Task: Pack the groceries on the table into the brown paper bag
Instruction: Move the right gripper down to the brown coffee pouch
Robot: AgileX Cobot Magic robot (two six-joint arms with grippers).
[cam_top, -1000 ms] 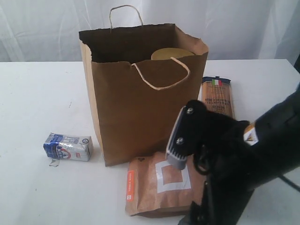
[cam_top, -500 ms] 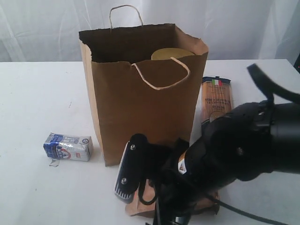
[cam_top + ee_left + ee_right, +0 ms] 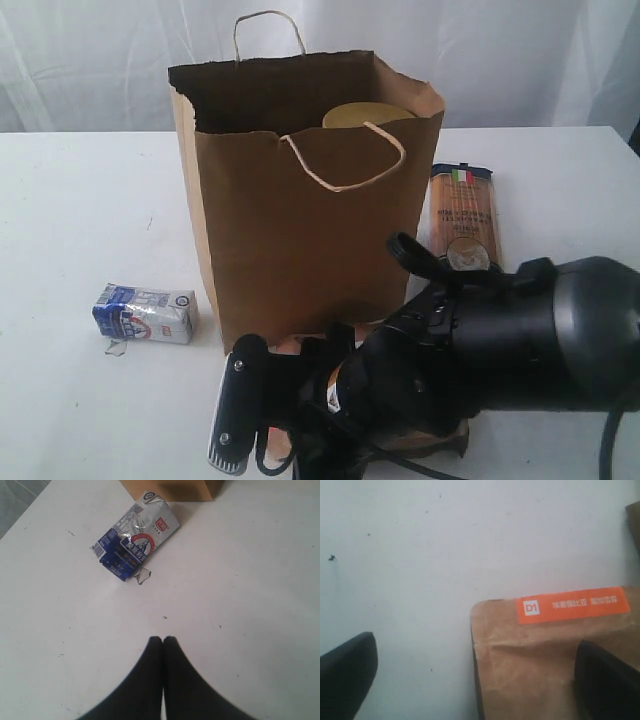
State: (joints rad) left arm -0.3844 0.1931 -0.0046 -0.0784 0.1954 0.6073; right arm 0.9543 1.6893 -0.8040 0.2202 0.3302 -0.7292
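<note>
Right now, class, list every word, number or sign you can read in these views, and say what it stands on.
"D1": in a white box on the orange strip of the pouch.
White Chinese characters beside it: too blurred to read.
Blue and red print on the carton: too small to read.
Green-white-red flag on the pasta packet; its lettering is too small.
No print shows on the bag.

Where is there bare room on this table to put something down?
Bare table left of the brown paper bag, around the small carton. Crowded in front of the bag, where the right gripper hangs over the brown pouch.
</note>
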